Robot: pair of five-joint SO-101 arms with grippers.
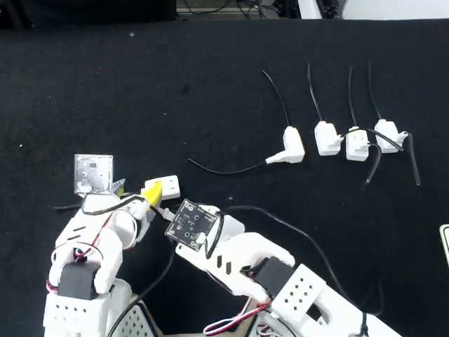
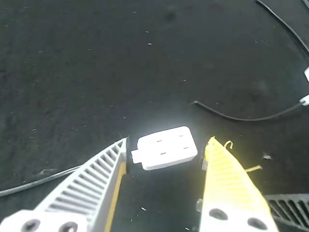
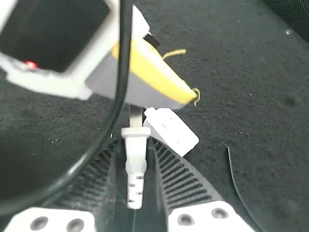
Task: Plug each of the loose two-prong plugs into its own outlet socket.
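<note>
A white outlet socket [image 2: 165,149] lies flat on the black table, beyond and below the fingers of my left gripper [image 2: 167,142], which stands part open above the table. In the high view this socket [image 1: 168,187] is at the left, beside the yellow finger [image 1: 152,192]. My right gripper [image 3: 135,145] is shut on a small white two-prong plug [image 3: 135,166]. The plug's front end points past the side of the socket [image 3: 172,130], toward the left gripper's yellow finger [image 3: 149,84]. The plug's prongs are hidden.
Four more white sockets with thin black cords lie in a row at the right: one [image 1: 293,146] with a small plug [image 1: 276,160] at its lower end, then three [image 1: 327,137] [image 1: 358,144] [image 1: 388,135]. A thick black cable [image 1: 295,232] runs over the right arm.
</note>
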